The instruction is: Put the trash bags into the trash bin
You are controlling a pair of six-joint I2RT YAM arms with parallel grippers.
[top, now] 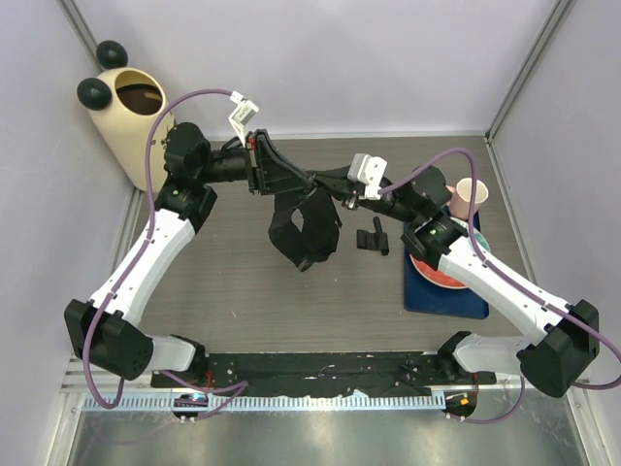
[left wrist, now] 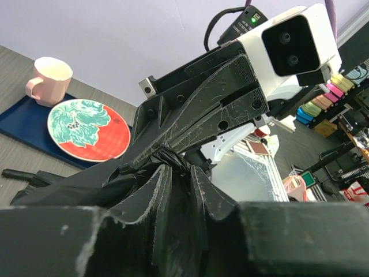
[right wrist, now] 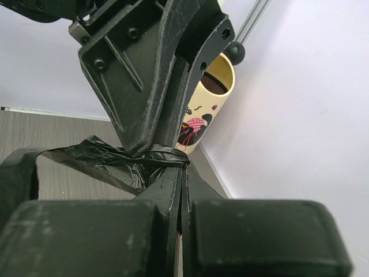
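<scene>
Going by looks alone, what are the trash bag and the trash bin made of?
Trash bag: thin black plastic film, slightly glossy; it crumples into fine creases and hangs limp. Trash bin: probably moulded plastic, with a smooth matte cream wall, shiny black ball ears and printed cartoon marks; painted metal cannot be ruled out.

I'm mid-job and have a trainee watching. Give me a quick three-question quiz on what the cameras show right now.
1. True or false: the trash bag already lies inside the trash bin.
2. The bag is gripped by: A, one gripper only; B, both the left gripper and the right gripper, meeting in mid-air; C, neither.
3. What stands on the blue tray beside the plate?

Key: 1 false, it hangs above the table. 2 B. 3 the pink cup.
</scene>
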